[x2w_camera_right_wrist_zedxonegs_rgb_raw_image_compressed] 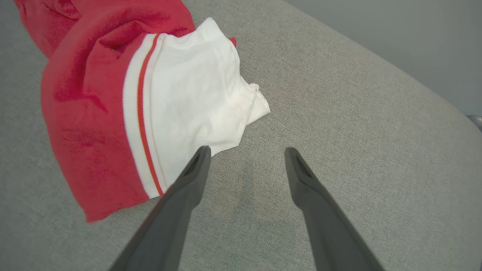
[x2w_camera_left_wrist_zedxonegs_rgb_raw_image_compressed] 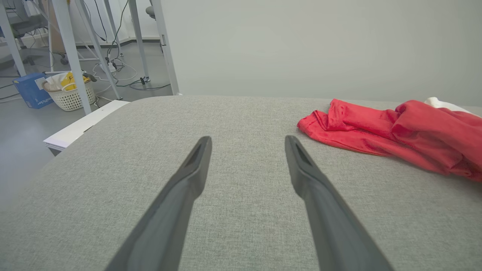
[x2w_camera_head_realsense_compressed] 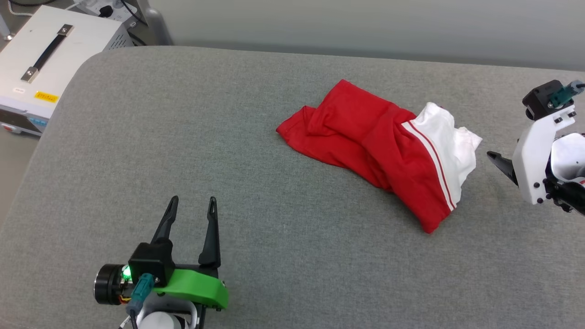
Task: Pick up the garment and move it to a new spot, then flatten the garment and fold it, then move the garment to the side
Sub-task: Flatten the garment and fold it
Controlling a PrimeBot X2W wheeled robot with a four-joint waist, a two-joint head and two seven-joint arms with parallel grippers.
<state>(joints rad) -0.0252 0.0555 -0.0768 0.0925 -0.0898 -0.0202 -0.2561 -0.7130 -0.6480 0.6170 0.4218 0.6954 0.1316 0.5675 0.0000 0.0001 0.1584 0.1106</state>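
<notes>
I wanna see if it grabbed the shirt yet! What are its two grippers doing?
Left gripper: open, holding nothing.
Right gripper: open, holding nothing, close beside the garment.

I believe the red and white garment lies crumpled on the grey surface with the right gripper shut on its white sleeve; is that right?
Not quite: the right gripper is open, beside the white sleeve and gripping nothing, as the right wrist view shows. The garment does lie crumpled on the grey surface.

The room is bright, with soft, even light from above. The garment (x2w_camera_head_realsense_compressed: 365,146) leaves only a thin shadow on the grey table (x2w_camera_head_realsense_compressed: 283,265). A faint dark patch lies under the right gripper (x2w_camera_right_wrist_zedxonegs_rgb_raw_image_compressed: 245,150), which looks stretched and fuzzy up close.
</notes>
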